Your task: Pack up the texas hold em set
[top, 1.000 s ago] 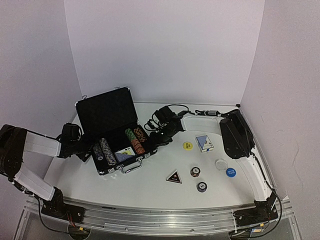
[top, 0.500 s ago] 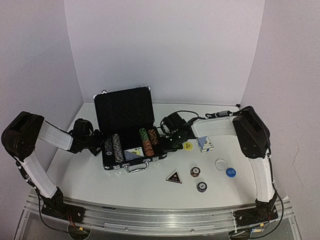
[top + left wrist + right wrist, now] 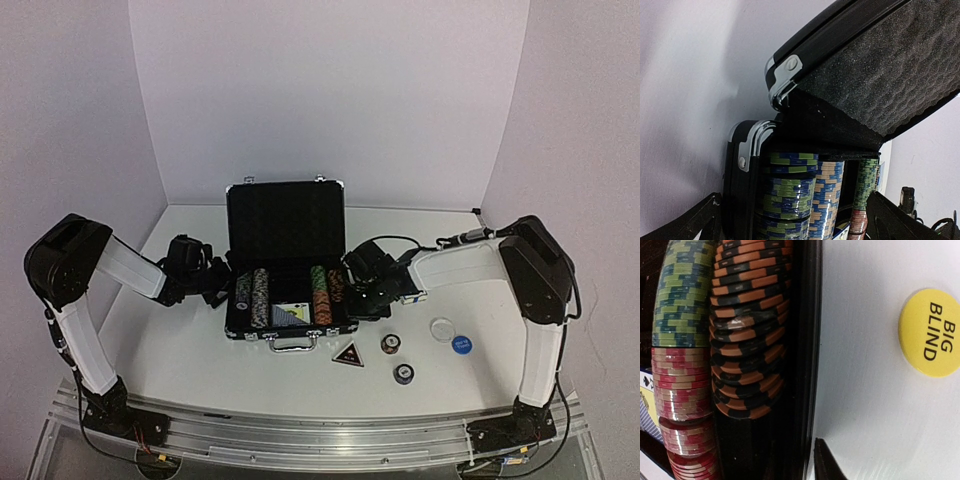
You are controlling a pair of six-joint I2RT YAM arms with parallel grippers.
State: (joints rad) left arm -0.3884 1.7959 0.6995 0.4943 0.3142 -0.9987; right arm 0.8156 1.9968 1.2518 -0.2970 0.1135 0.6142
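The black silver-edged briefcase (image 3: 288, 328) stands open at the centre, lid (image 3: 285, 218) upright. Striped poker chips (image 3: 252, 296) and a blue card deck (image 3: 289, 315) fill its tray. My left gripper (image 3: 218, 285) is open at the case's left end, with its fingers (image 3: 692, 225) wide on either side of that end. My right gripper (image 3: 362, 295) is at the right end, shut on the case's side wall (image 3: 807, 365). One fingertip (image 3: 827, 462) shows outside the wall and the other is hidden inside. The yellow "BIG BLIND" disc (image 3: 932, 332) lies just beside it.
In front of the case lie a dark triangular marker (image 3: 348, 354) and two short chip stacks (image 3: 391, 344) (image 3: 403, 373). A clear disc (image 3: 441, 328) and a blue disc (image 3: 461, 345) sit to the right. White walls close in the table on three sides.
The briefcase has slid right from the left side to the centre and turned square to the front. Both grippers moved with it, and the right arm now covers the yellow disc from above.
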